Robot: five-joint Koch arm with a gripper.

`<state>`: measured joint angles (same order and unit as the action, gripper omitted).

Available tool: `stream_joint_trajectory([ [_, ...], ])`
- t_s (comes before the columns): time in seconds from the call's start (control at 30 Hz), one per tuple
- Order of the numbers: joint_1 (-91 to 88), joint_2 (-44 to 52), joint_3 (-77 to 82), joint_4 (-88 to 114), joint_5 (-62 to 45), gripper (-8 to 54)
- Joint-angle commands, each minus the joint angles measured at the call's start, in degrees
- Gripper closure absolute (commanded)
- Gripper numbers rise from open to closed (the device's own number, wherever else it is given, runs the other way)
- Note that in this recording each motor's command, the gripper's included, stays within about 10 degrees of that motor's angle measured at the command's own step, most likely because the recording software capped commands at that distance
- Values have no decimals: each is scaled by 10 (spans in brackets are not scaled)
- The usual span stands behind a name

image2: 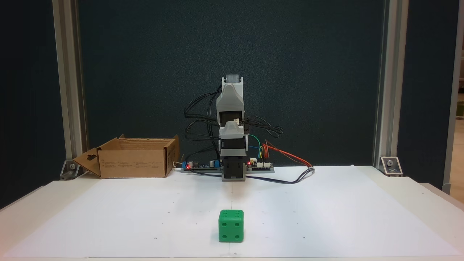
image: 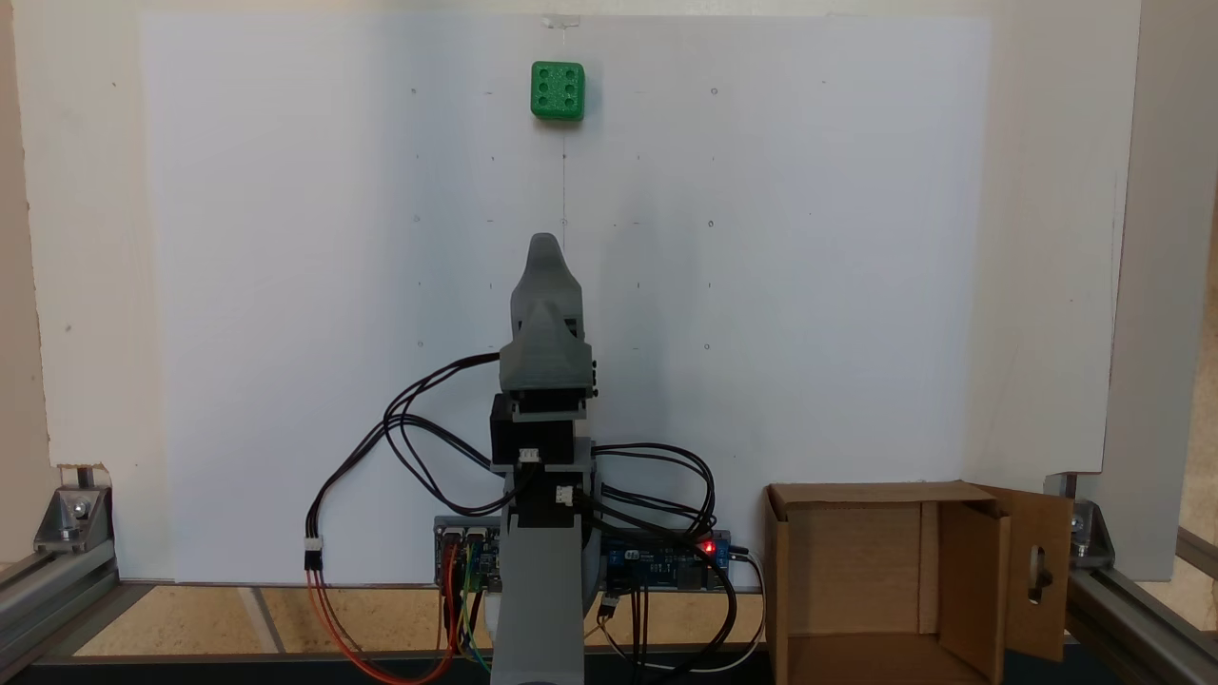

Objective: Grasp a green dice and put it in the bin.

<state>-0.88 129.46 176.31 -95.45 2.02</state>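
- Pincer [image: 544, 249]: grey plastic, at the end of the folded arm, pointing up the picture in a fixed view, over the white sheet. Its two halves lie one behind the other, so whether it is open or closed cannot be told. Nothing is seen in it.
- Box [image2: 134, 158]: brown cardboard, top open, standing at the back of the worktop to the left of the arm in a fixed view; one flap with a slot cutout [image2: 90, 158] sticks out on its left. In a fixed view [image: 885, 580] the same box stands at the lower right, flap on its right.
- Circuit boards [image2: 203, 165]: two, flat on the worktop on either side of the arm's base, each with a red light lit.
- Arm [image2: 232, 137]: grey and black, folded upright at the middle back of the worktop, black cables looping from its joints.
- Dice [image2: 231, 226]: bright green cube, resting on the white sheet straight in front of the arm, well apart from arm and box. In a fixed view [image: 558, 90] it lies near the top edge, six pips up.
- Wires [image2: 286, 154]: orange, green and black, trailing right of the base.
- Sheet [image2: 326, 210]: white paper covering most of the worktop, marked with faint dots.
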Motion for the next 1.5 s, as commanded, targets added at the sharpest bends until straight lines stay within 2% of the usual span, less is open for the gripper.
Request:
stream_joint_trajectory([
  [0.0, 0, 62, 28, -29, 4, 8],
  [0.57, 7, 61, 14, 4, -7, 33],
  [1.2, 0, 64, -380, 745, -17, 11],
  [1.33, 0, 61, -513, 901, -15, 24],
  [1.47, 3, 59, -555, 1048, -15, 34],
])
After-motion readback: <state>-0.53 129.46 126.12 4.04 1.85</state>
